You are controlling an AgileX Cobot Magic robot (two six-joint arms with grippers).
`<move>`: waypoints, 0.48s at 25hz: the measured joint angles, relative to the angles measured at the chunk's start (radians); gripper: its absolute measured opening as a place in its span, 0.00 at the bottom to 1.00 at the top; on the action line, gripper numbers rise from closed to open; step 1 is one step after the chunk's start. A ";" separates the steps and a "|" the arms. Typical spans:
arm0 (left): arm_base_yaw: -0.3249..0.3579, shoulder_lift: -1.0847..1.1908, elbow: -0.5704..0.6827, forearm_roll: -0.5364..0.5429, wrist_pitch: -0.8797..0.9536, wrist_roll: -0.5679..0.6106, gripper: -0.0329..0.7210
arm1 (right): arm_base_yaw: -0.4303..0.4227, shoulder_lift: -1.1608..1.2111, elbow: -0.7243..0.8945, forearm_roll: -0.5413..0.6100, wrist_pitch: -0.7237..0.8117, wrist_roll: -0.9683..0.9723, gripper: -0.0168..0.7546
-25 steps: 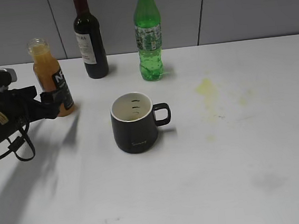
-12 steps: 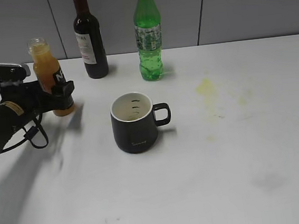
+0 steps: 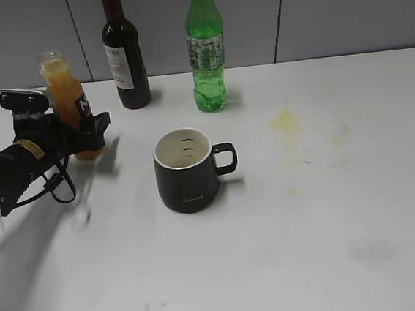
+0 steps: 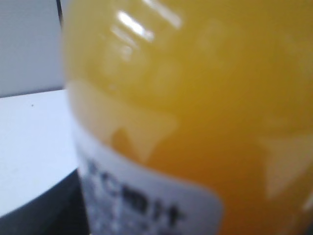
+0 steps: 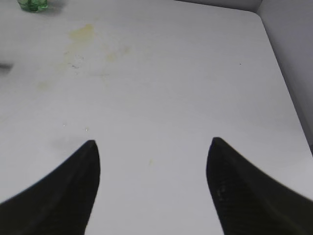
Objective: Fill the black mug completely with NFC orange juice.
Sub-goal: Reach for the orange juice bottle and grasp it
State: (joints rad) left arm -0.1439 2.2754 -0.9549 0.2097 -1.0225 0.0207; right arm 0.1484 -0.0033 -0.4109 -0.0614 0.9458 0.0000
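Observation:
The black mug (image 3: 187, 173) stands upright at mid-table, its cream inside showing and its handle to the right. The uncapped NFC orange juice bottle (image 3: 66, 92) stands at the back left. My left gripper (image 3: 88, 134) reaches in from the left, its jaws open on either side of the bottle's lower body, with one finger (image 3: 100, 125) in front of the label. The left wrist view is filled by the blurred orange bottle (image 4: 195, 98) and its label. My right gripper (image 5: 152, 147) is open and empty over bare table. It is out of the exterior view.
A dark wine bottle (image 3: 125, 53) and a green soda bottle (image 3: 206, 53) stand at the back, behind the mug. A yellowish stain (image 3: 286, 118) marks the table right of the mug; it also shows in the right wrist view (image 5: 80, 32).
My left gripper has moved right and forward, from beside the juice bottle to around its lower body. The bottle and mug have stayed put.

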 joint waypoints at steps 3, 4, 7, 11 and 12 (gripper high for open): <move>0.000 0.000 -0.013 0.005 -0.007 0.000 0.81 | 0.000 0.000 0.000 0.000 0.000 0.000 0.70; 0.000 0.000 -0.016 0.005 -0.007 0.000 0.81 | 0.000 0.000 0.000 0.000 0.000 0.000 0.70; 0.000 0.003 -0.027 0.007 -0.008 0.000 0.80 | 0.000 0.000 0.000 0.000 0.000 0.000 0.70; 0.000 0.018 -0.039 0.019 -0.015 -0.021 0.74 | -0.001 0.000 0.000 0.000 0.000 0.000 0.70; 0.000 0.018 -0.039 0.026 -0.015 -0.021 0.70 | -0.001 0.000 0.000 0.000 0.000 0.000 0.70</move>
State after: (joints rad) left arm -0.1439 2.2936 -0.9941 0.2355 -1.0370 0.0000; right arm 0.1475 -0.0033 -0.4109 -0.0614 0.9458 0.0000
